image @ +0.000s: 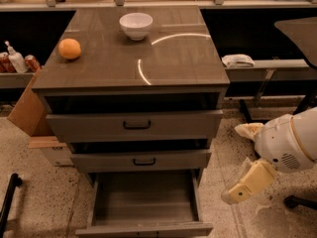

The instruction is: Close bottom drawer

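- The grey-brown wood-grain bottom drawer [143, 202], lowest of 3 in the cabinet, stands pulled far out toward the camera. Its box is bare inside and its front panel lies at the lower edge of the view.
- It looks like a rigid box on runners. With nothing in it, it is probably light, should slide under a steady push, and is unlikely to flex or break.
- Its handle does not show from this angle, and closing needs no grasp. A flat push on the middle of the front panel, straight toward the cabinet, would suit best; an off-centre push might skew it on the runners.
- The cream-coloured end effector [241, 188] hangs low to the right of the drawer, near its right wall but apart from it. It is open.
- The arm's white rounded joint [285, 143] sits higher and further right, with the link sloping down and left toward the drawer.
- The grey worktop [173, 63] carries a white bowl [136, 25] and an orange [69, 48].
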You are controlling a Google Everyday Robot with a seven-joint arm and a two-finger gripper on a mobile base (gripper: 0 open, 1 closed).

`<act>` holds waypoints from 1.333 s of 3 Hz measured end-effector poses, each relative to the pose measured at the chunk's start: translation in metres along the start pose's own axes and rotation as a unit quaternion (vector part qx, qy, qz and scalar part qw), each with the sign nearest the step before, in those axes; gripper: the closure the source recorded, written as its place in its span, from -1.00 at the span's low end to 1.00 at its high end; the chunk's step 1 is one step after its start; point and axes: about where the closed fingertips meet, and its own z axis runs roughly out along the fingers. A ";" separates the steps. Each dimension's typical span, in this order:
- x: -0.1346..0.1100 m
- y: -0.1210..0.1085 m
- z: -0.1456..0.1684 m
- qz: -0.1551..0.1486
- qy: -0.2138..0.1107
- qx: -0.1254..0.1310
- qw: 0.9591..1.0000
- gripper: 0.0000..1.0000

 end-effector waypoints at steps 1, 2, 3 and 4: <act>0.007 -0.004 0.019 0.006 -0.017 -0.005 1.000 -1.00; 0.023 -0.002 0.068 0.004 -0.041 -0.025 0.999 -1.00; 0.050 0.004 0.133 0.003 -0.078 -0.060 0.995 -1.00; 0.079 0.009 0.200 0.017 -0.092 -0.102 0.990 -1.00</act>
